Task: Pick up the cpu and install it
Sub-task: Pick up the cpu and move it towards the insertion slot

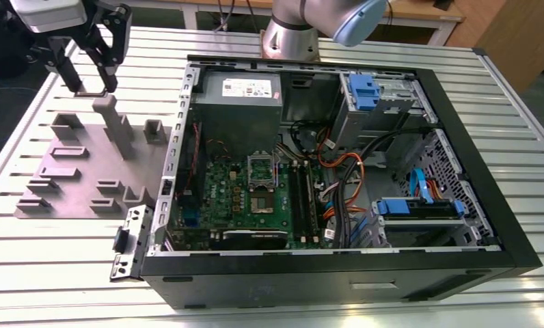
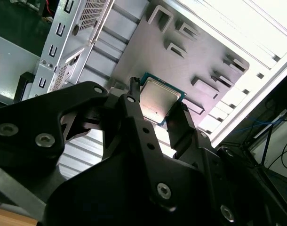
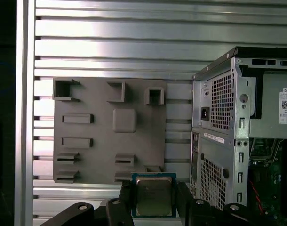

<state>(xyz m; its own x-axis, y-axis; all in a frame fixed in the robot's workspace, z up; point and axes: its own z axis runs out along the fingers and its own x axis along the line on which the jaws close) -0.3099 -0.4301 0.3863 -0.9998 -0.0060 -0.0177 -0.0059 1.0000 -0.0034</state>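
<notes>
Pinching the cpu point(image 3: 153, 197) by two of its edges, the black end effector point(image 3: 154, 190) has one finger pressed on each side of the chip. Both wrist views show this. The cpu is a small flat square with a shiny grey top and a thin blue-green rim. It is up in the air and touches nothing but the fingers point(image 2: 180, 123).

In the exterior view, the end effector point(image 1: 89, 85) hangs over the far end of a grey holder plate point(image 1: 72, 171). This plate has many little blocks and slots on it, and one tall post point(image 1: 117, 126) stands just under the fingers. The plate lies flat on the silver desk point(image 1: 53, 273), which is made of long metal strips.

Right beside the plate, on the exterior view's right, an open computer case point(image 1: 491, 225) lies on its side on the desk. Inside it is a green board point(image 1: 245, 205) with a silver socket frame point(image 1: 261, 174) near its middle. A big grey box point(image 1: 240, 96) with a white label sits at the far end of the case. Blue clips point(image 1: 363, 85) and many wires point(image 1: 345, 171) fill the other side.

The cpu is well apart from the socket frame, out past the case wall and over the plate.
</notes>
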